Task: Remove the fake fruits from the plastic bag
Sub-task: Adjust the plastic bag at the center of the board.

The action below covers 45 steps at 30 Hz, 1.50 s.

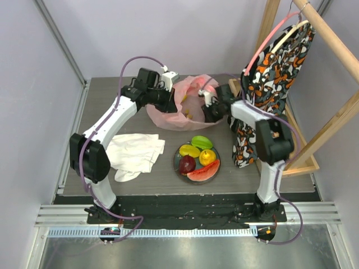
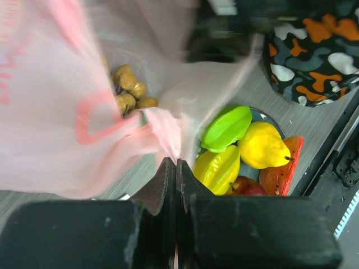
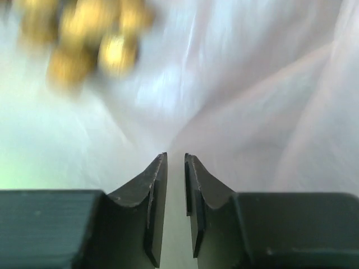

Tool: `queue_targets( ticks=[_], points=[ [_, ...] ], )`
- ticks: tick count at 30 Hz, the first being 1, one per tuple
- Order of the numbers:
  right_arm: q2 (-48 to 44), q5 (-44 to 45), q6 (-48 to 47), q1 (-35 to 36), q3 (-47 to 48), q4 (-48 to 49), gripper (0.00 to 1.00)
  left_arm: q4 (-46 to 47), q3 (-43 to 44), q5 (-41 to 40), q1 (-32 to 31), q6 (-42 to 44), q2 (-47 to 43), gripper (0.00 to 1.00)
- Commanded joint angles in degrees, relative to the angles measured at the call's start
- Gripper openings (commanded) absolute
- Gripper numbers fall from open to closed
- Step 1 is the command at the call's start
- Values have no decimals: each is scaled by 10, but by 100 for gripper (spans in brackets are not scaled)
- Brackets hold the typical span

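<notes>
Near edge: the two arm bases stand side by side.

Just beyond them, toward the near left corner of the worktop [image 1: 101, 106], a white cloth [image 1: 134, 152] lies crumpled. To its right, near the middle of the near edge, a plate [image 1: 175, 158] carries five fake fruits touching one another. The watermelon slice [image 1: 203, 172] lies nearest. Behind it come the dark red apple [image 1: 187, 164] and a rounded yellow fruit [image 1: 207, 157], then a yellow ridged piece [image 1: 189, 151], and the green piece [image 1: 201, 141] lies farthest.

Beyond the plate, toward the middle of the far edge, the plastic bag [image 1: 165, 117] sits on the worktop with its mouth open upward. A bunch of grapes [image 2: 130, 88] lies inside it on the bag's floor.

The left gripper [image 2: 176, 168] is at the bag's left side. Its jaws are pressed together on a fold of the pink film, and the left wrist view shows the film drawn up taut from the pinch.

The right gripper [image 3: 175, 165] reaches into the bag from the right. Its jaws stand a narrow gap apart, with pale film showing behind the gap. The grapes appear blurred ahead of the jaws and a little to their left, apart from the tips.

Right edge: an orange-black patterned fabric [image 1: 275, 73] hangs from a wooden rack [image 1: 331, 39], and its lower end comes down beside the right arm.
</notes>
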Motion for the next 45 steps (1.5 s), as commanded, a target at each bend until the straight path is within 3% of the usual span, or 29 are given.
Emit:
queue_targets(
  ticks=[1, 3, 7, 13, 19, 21, 22, 31, 39, 42, 45],
  points=[
    [-173, -9, 8, -2, -160, 34, 30, 11, 1, 20, 4, 8, -15, 0],
    [-173, -4, 5, 5, -158, 40, 40, 13, 15, 31, 3, 6, 0, 0],
    [-116, 39, 0, 9, -40, 22, 43, 14, 43, 42, 2, -1, 18, 0],
    [-53, 37, 5, 10, 45, 33, 52, 13, 50, 34, 2, 8, 24, 0],
    [50, 77, 40, 10, 156, 44, 69, 10, 50, 31, 1, 8, 25, 0],
    [72, 95, 86, 10, 185, 45, 78, 7, 52, 36, 1, 8, 28, 0],
    [89, 113, 112, 11, 208, 46, 99, 5, 53, 37, 1, 8, 28, 0],
    [171, 120, 274, 23, 349, 17, 100, 5, 61, 56, -1, 13, 44, 0],
    [271, 192, 303, 24, 485, -26, 100, 2, 48, 69, -13, 13, 38, 0],
    [197, 240, 264, 14, 413, -23, 100, 0, 49, 55, -13, 13, 29, 0],
    [81, 261, 228, -3, 230, -1, 100, -12, 31, 51, -13, 13, 4, 0]
  ],
)
